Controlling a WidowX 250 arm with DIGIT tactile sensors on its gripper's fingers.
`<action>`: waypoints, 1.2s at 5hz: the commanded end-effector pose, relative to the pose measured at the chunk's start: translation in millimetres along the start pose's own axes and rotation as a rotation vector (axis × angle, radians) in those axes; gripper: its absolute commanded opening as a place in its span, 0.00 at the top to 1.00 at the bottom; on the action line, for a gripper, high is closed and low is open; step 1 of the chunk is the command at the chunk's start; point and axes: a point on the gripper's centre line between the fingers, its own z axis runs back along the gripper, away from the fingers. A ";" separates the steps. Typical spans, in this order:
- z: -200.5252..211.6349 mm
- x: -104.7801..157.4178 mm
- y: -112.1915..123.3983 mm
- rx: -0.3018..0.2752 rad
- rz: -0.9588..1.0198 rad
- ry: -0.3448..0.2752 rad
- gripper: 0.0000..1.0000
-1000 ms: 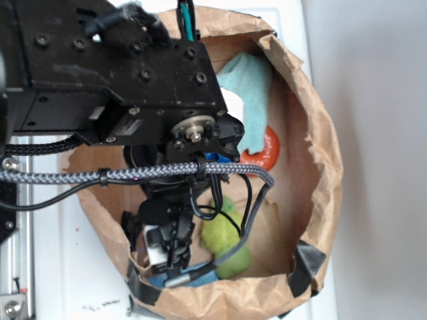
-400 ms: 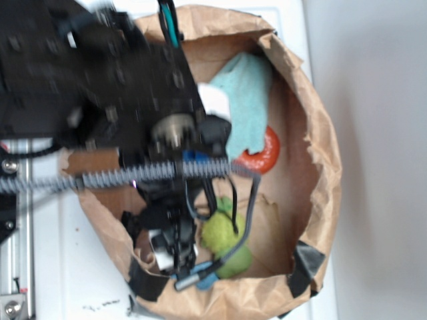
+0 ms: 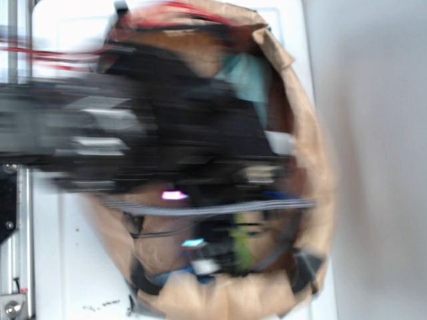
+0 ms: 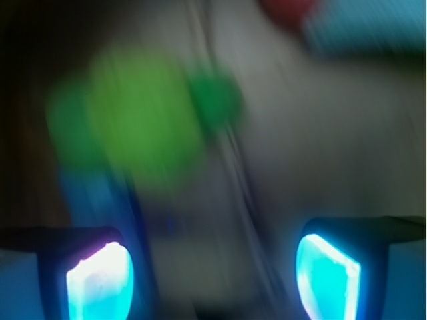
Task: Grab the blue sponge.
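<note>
since a second ago the black arm (image 3: 167, 140) has swung across the crumpled brown paper bag (image 3: 313, 173) and smears into a dark blur, covering far more of the opening, so that only a sliver of the pale teal terry cloth (image 3: 250, 77) shows near the top and the orange ring can't be made out from outside at all. one braided grey cable (image 3: 213, 208) stretches across the middle of the bag.

down at the wrist, the gripper (image 4: 213, 277) has its jaws set wide apart, two fingers glowing cyan-white on their inner pads (image 4: 100, 280), with nothing between them. one soft lime-green plush toy (image 4: 140, 127) sits as a rounded blob ahead and to the left of the gap, a darker green knob at its right side. the blue sponge (image 4: 100, 197), flat and bright blue, lies just below that plush, beside and above the left finger; the blur hides whether they touch. a red smudge (image 4: 287, 10) and a teal band sit at the top right edge. the bag floor is dull tan, creased.
</note>
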 end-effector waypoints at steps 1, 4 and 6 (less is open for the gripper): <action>8.0 45.4 -29.4 -0.098 -0.025 0.032 0.00; 54.1 -63.6 -3.1 -0.111 -0.239 -0.083 0.00; 38.8 -116.3 6.1 -0.069 -0.232 -0.082 0.00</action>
